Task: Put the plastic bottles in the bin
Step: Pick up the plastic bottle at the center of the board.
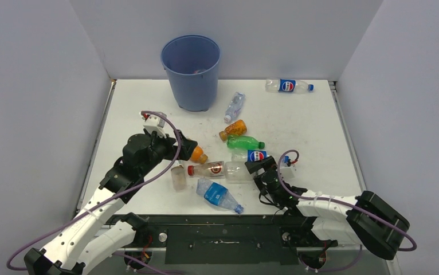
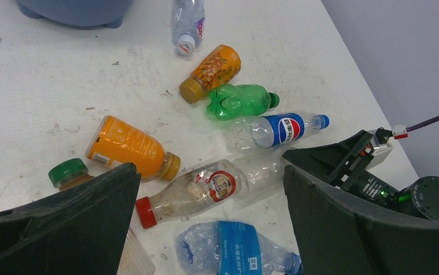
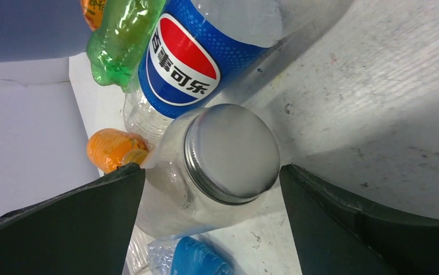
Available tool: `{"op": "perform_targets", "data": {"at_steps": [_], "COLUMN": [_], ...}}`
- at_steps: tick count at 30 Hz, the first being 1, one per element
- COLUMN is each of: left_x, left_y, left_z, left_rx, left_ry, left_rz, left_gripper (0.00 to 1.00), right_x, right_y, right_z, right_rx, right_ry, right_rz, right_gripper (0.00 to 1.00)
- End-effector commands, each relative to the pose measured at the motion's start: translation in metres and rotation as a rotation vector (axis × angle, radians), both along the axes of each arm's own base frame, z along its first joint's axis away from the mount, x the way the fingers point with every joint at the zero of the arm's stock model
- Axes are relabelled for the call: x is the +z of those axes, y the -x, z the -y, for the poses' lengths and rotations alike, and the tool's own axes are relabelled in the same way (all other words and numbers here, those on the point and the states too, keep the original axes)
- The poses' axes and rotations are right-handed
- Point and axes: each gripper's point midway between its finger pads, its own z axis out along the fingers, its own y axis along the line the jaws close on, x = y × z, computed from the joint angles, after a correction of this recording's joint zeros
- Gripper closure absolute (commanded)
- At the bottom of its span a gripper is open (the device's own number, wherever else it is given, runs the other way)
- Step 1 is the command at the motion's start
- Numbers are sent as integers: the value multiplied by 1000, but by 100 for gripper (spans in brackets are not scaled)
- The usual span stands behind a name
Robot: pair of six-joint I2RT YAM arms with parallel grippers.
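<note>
You have a scuffed white counter (image 1: 320, 132) before you, closed in by plain pale grey walls (image 1: 34, 86) left, far and right, evenly lit.

Bottle cluster (image 1: 243, 142) blocks counter (image 1: 320, 143) middle; bin (image 1: 190, 71) blocks back centre; bare lanes along left edge and right side.

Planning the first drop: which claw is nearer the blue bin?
Left. The left claw hangs on the near side of the bin, by an orange bottle. The right claw is nearer the counter's front edge and off to the right, straddling the base of a clear bottle.
</note>
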Motion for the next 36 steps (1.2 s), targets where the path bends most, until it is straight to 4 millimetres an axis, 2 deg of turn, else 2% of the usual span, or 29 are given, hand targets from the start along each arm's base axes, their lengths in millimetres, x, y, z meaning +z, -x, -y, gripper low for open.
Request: {"op": "perform_targets", "data": {"at_steps": [1,5,12,14,17,23,27,30,32,35,36], "left_x": [17,18,18,18,18,20,24,34,48,68,74], "left_y": [-1,0,3,3,3,4,4,8,17,45,55], "left_z": [3,4,5,5,7,5,3,7,14,34,41], "left_rx": [-2,-10,-18,-17,-21,-10,1,-29,-95,-291,-353], "left_ry": [29,28,23,22,21,27,39,79,133,185,212], "left_rz": [63,65,75,76,76,95,123,173,244,363,385], "left_gripper": [4,4,4,4,4,4,4,4,4,4,4], "right_x": [3,3,3,10,23,71,117,155,178,216,215], "right_y": [-12,-18,-17,-17,-17,-17,-15,-12,-8,1,5], "right_z": [-7,-7,-3,-3,0,8,10,8,2,-12,-15], "right_rx": [-31,-21,26,36,54,92,164,256,352,505,561], "right_ry": [-14,7,24,24,32,68,134,214,285,368,399], "right_rz": [23,50,88,116,161,311,427,519,577,676,680], "right_gripper": [7,0,26,35,43,52,55,55,55,55,55]}}
